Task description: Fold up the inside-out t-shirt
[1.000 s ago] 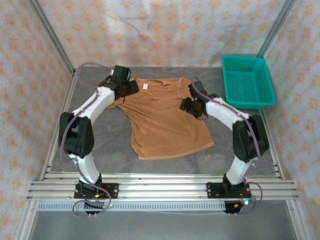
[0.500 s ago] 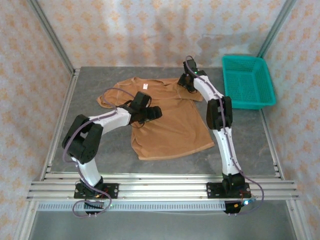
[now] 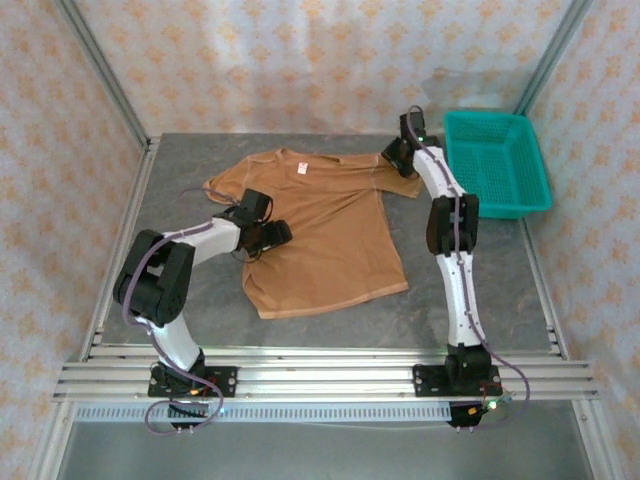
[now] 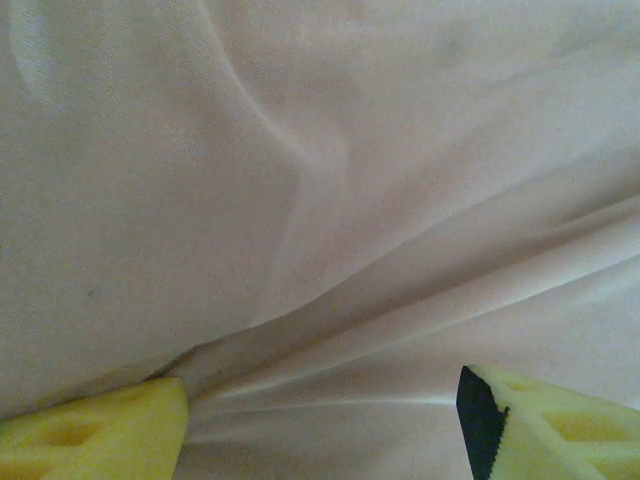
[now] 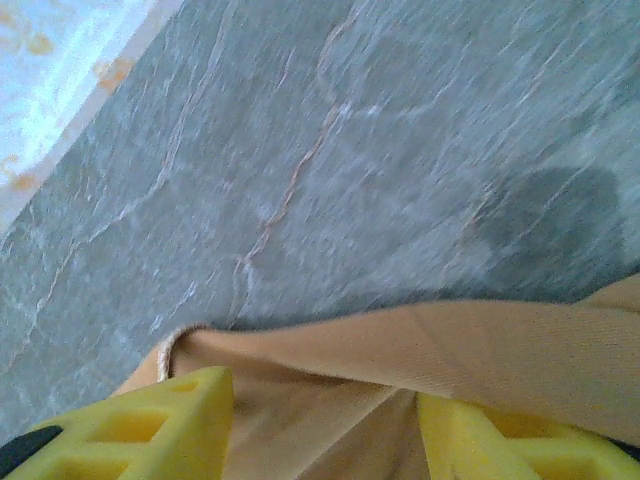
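Your left gripper (image 3: pixel 270 238) sits low on the tan-orange soft cloth short-sleeved t-shirt (image 3: pixel 325 230) at its left side edge, yellow fingers (image 4: pixel 100 430) spread wide and released, with creased cloth running between them. Your right gripper (image 3: pixel 398 156) is at the far right sleeve, its yellow fingers (image 5: pixel 150 425) straddling the sleeve's folded edge; you cannot tell whether they pinch it. The shirt lies mostly flat in the middle of the table, collar toward the far wall and hem toward the arm bases, a small white label patch (image 3: pixel 303 170) just below the collar and a pale stitched seam along the hem. It rests on a grey marbled tabletop (image 3: pixel 480 260). A teal plastic mesh basket (image 3: pixel 497 165) stands at the far right corner, just beside the right gripper. Pale curtain walls with an orange floral print (image 3: pixel 300 60) enclose the table, and a ribbed aluminium rail (image 3: pixel 320 375) crosses the near edge.
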Robot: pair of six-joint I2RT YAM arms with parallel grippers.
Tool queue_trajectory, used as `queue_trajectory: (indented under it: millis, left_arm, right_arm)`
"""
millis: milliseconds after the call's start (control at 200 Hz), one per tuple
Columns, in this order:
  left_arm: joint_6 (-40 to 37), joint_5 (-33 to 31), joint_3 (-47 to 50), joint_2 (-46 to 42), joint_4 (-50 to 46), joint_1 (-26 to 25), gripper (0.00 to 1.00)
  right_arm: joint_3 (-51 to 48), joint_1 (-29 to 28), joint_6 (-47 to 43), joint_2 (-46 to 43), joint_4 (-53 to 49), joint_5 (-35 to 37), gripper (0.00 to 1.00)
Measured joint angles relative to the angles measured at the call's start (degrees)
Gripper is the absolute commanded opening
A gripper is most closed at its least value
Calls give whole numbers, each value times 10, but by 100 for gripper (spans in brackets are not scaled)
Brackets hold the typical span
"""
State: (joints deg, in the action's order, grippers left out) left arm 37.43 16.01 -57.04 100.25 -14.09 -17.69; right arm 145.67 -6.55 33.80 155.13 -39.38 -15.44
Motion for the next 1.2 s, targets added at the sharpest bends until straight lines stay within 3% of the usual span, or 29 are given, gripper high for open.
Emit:
queue_trajectory:
  millis: [140,245,460,671,916,1051,1201]
  left_arm:
    - [-10,-15,-29,-11,-51,-24,74]
    - [-15,-30,-56,-43,-79,-61,74]
    - [-3,-34,-45,-143,-78,-100,74]
    - [15,-50,25,-191,-78,-99,74]
    - [27,-72,67,-199,-77,-99,74]
    - [35,-75,81,-199,-76,-98,74]
    - [45,-78,85,-200,-76,-96,74]
  right_arm:
    - [10,4,-12,-8,-31,-18,56]
    - [-61,-5,-34,-69,-50,-27,56]
    - [-491,-73,-67,-406,-4,-24,45]
    - [-801,-145,-66,-650,58,-18,39]
    - [-1009,-278,-16,-776,90,19,28]
    - [-1027,-305,2,-794,100,37,24]
    - [-1027,-332,16,-770,121,52,26]
